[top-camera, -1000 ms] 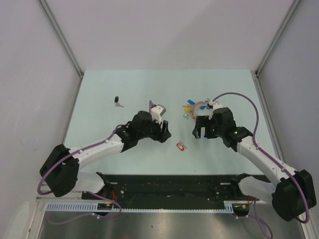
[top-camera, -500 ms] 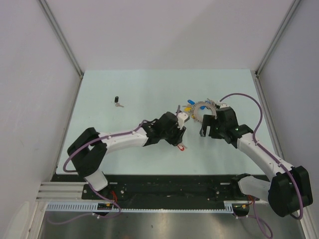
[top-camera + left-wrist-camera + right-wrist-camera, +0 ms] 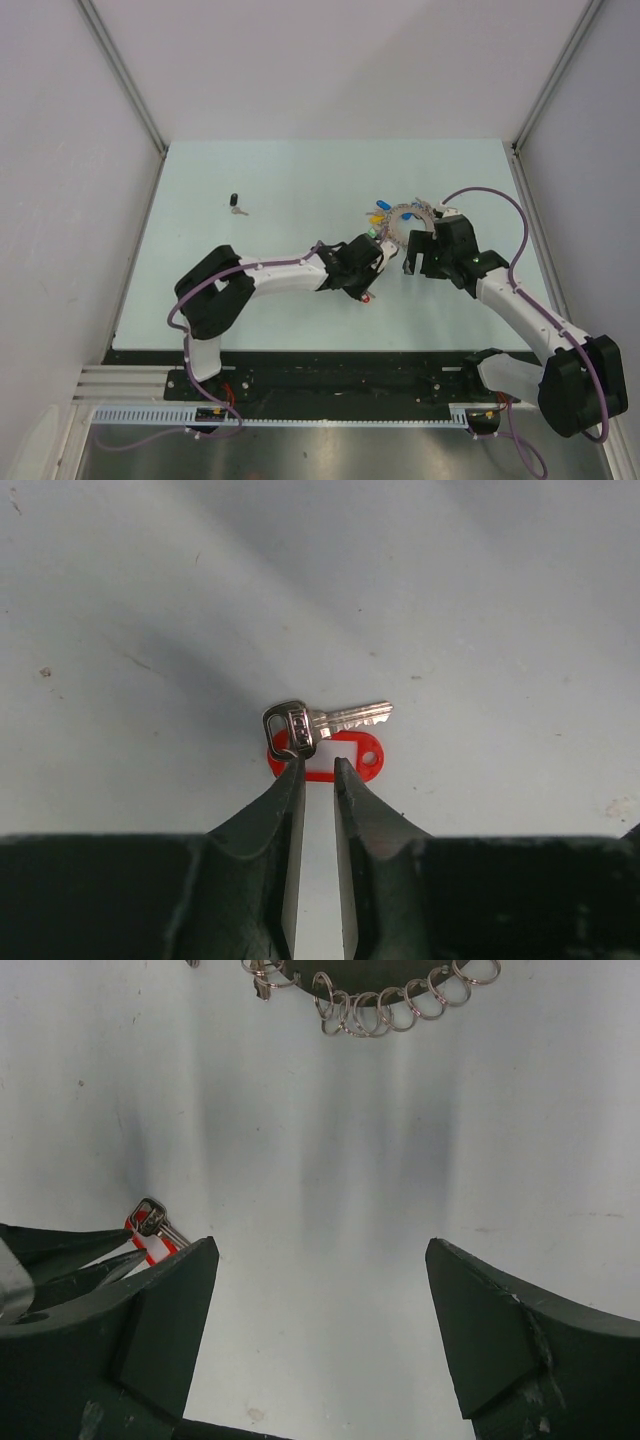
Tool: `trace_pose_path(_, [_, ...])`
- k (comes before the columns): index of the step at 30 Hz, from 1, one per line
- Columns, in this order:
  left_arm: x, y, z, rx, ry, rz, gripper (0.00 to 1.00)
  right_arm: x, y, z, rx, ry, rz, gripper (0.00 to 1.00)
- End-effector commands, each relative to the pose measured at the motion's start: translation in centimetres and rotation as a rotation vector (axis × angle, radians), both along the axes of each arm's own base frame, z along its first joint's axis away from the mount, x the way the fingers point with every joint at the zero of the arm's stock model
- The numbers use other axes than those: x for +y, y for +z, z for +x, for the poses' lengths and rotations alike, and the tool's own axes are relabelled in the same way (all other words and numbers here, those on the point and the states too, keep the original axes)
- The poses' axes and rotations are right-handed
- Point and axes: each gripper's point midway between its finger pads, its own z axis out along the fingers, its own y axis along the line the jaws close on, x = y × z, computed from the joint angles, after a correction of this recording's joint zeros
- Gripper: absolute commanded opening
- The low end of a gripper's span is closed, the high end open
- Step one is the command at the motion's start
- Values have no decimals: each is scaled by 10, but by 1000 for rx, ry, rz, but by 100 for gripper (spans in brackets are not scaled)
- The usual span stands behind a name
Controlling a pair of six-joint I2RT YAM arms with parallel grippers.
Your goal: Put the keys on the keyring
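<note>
Keyring (image 3: 352, 1012) cropped at top, red key (image 3: 150, 1225) half-hidden

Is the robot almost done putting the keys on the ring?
Not yet. Done: the keyring already carries many keys. In hand: the left gripper, jaws nearly together, is at the red-tagged key on the table; grip unclear. Left: lifting and threading it; the right gripper is open beside the ring.

Your desk (image 3: 300, 180) is a pale green sheet. Reading from its middle, you have the keyring (image 3: 405, 215), fringed with coloured keys (image 3: 380, 207), at two o'clock. A loose key (image 3: 350, 718) lies flat, overlapping its red tag (image 3: 368, 761), at five o'clock. A small black-headed key (image 3: 235, 204) sits well apart at ten o'clock.
</note>
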Motion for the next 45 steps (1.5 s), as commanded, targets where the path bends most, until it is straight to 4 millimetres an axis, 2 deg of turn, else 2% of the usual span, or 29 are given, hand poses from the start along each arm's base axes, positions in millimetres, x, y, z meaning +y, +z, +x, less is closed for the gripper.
trace_pose_path(1, [-3, 9, 12, -58, -28, 38, 22, -4, 12, 5, -45, -14, -9, 90])
trace_pose_path(9, [5, 1, 18, -78, -1, 94, 22, -2, 12, 4, -49, 2, -1, 90])
trace_pose_path(15, [5, -1, 17, -64, 7, 84, 12, -2, 12, 3, -52, 6, 1, 90])
trace_pose_path(17, [4, 0, 15, -60, 6, 76, 7, -2, 13, 3, -54, 8, 4, 90])
trace_pose_path(18, [4, 0, 15, -61, 8, 73, 1, -2, 12, 3, -54, 8, 5, 90])
trace_pose_path(23, [5, 6, 12, -52, 40, 41, 0, 0, 13, 3, -57, 22, 12, 90])
trace_pose_path(25, [7, 16, 16, -51, 82, -3, 0, 1, 13, 2, -58, 29, 14, 90])
trace_pose_path(26, [13, 14, 14, -24, 127, -22, 0, 1, 14, 3, -62, 27, 18, 90])
trace_pose_path(28, [13, 33, 19, -23, 192, -121, 0, 3, 15, 2, -66, 33, 21, 90])
trace_pose_path(29, [23, 28, 18, 23, 266, -153, 0, 3, 16, 3, -71, 34, 25, 90])
trace_pose_path(30, [25, 33, 20, 32, 299, -199, 0, 3, 16, 2, -72, 35, 26, 90])
trace_pose_path(31, [21, 53, 30, 9, 333, -299, 0, 5, 17, 3, -77, 40, 35, 90])
trace_pose_path(32, [26, 49, 26, 52, 391, -337, 0, 5, 16, 2, -75, 43, 36, 90])
trace_pose_path(33, [26, 53, 27, 55, 416, -377, 0, 5, 17, 3, -80, 42, 36, 90])
trace_pose_path(34, [22, 72, 35, 28, 439, -469, 0, 6, 17, 3, -84, 43, 38, 90])
trace_pose_path(35, [28, 67, 33, 50, 499, -497, 0, 10, 18, 2, -80, 63, 56, 90])
trace_pose_path(36, [29, 72, 36, 46, 527, -538, 1, 10, 18, 1, -80, 68, 58, 90])
trace_pose_path(37, [29, 87, 42, 23, 552, -615, 0, 12, 19, 0, -82, 74, 64, 90])
trace_pose_path(38, [35, 79, 40, 48, 603, -631, 0, 13, 19, -1, -83, 82, 64, 90])
trace_pose_path(42, [54, 93, 55, -48, 707, -703, 0, 14, 22, -3, -95, 97, 68, 90])
trace_pose_path(45, [61, 93, 59, -65, 743, -713, 0, 15, 22, -3, -98, 100, 72, 90])
